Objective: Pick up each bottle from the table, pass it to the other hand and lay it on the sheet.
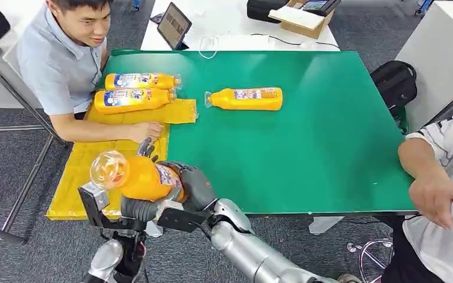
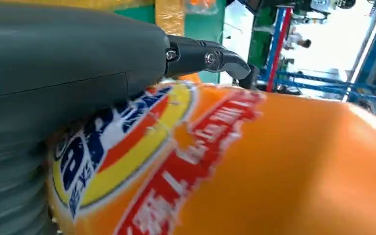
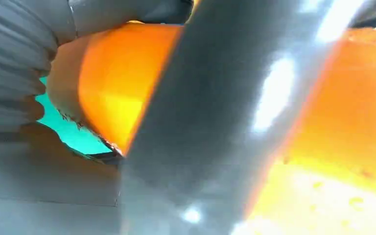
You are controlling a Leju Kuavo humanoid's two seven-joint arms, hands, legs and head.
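An orange bottle [image 1: 134,175] with a clear cap hangs over the front of the yellow sheet [image 1: 79,177], held between both hands. My left hand [image 1: 138,208] grips it from below, its thumb [image 2: 68,58] lying across the label. From the right, my right hand [image 1: 193,184] wraps the label end, with the orange body [image 3: 112,83] close against it. Two more orange bottles [image 1: 141,81] [image 1: 131,99] lie side by side on the sheet's far end. Another bottle [image 1: 246,98] lies on the green table [image 1: 307,141].
A person at the left rests a hand [image 1: 147,130] on the sheet just beyond the held bottle. Another person [image 1: 442,183] sits at the right edge. A white table with a tablet [image 1: 174,25] stands behind. A black bag [image 1: 395,79] lies on the floor at right.
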